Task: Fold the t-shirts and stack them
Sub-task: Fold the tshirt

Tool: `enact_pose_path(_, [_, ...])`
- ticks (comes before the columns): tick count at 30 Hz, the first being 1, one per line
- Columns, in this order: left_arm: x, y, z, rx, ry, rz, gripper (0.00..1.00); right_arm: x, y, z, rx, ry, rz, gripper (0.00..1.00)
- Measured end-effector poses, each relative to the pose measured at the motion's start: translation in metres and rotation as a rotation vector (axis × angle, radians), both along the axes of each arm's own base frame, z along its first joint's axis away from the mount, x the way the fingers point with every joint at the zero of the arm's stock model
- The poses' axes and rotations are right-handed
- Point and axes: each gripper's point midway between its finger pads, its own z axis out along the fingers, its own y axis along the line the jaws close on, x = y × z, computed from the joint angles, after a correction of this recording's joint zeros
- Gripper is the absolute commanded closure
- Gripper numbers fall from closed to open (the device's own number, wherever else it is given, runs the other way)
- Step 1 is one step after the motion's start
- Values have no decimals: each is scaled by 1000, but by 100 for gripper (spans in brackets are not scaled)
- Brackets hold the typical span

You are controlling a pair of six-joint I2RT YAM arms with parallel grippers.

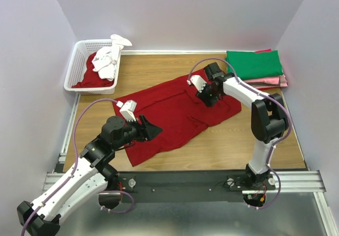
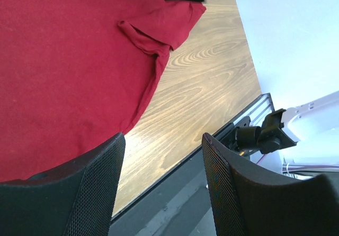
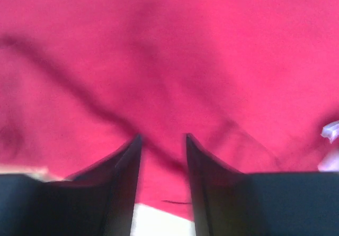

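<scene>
Far left, at the back corner of the table (image 1: 233,141): a white lattice basket (image 1: 71,73) holds a crumpled red t-shirt (image 1: 90,78), with a white t-shirt (image 1: 107,61) heaped on it and draped over the far rim.

Left of centre: my left gripper (image 1: 153,131) hovers over the near left part of the dark red t-shirt (image 1: 169,114). In the left wrist view its two mesh-faced fingers (image 2: 95,183) stand well apart with nothing between them. Bare wood and the table's front rail show through the gap, and the cloth's curved hem lies just beyond the left finger.

Centre: the dark red t-shirt lies spread flat on the wood. It runs diagonally from the near left toward the far right, with one sleeve (image 2: 153,29) creased over on itself.

Right of centre: my right gripper (image 1: 208,97) points down onto the far right part of the same shirt. In the right wrist view its fingers (image 3: 124,162) are narrowly parted, tips at the wrinkled cloth (image 3: 169,51). I cannot tell whether any fold is caught between them.

Far right, at the back corner: a folded stack sits close to the spread shirt. A green t-shirt (image 1: 254,64) lies on top and a pink t-shirt (image 1: 274,81) shows below it. A thin red edge peeks out at the stack's far side.
</scene>
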Motion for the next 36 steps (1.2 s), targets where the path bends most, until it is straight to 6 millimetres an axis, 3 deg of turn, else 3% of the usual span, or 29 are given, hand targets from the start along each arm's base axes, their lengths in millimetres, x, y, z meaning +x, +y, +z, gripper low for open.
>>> enact_pose_path(4, [-1, 1, 3, -6, -9, 2, 32, 28, -10, 6, -38, -99, -165, 44])
enact_pose_path(7, [-1, 2, 5, -13, -18, 3, 32, 30, -7, 25, 13, -159, -184, 46])
enact_pose_path(11, [-1, 2, 6, -16, -21, 2, 32, -10, -1, 44, 102, -151, -58, 51])
enact_pose_path(13, [-2, 1, 6, -15, -20, 2, 32, -45, -4, 47, 131, -107, 15, 56])
enact_pose_path(16, [-1, 1, 3, -11, -14, 1, 32, -66, -6, 34, 133, -48, 40, 56])
enact_pose_path(20, [0, 0, 0, -3, -3, 1, 32, -101, -23, -12, 63, 100, 15, 50])
enact_pose_path(23, [0, 0, -4, -1, 1, 1, 32, -116, -35, -28, 14, 144, -13, 48])
enact_pose_path(29, [-1, 0, -15, 3, 21, -1, 32, -112, -41, -39, -24, 142, -41, 49])
enact_pose_path(36, [-2, -1, -14, -3, 19, -4, 32, -100, -40, -44, -33, 118, -78, 49])
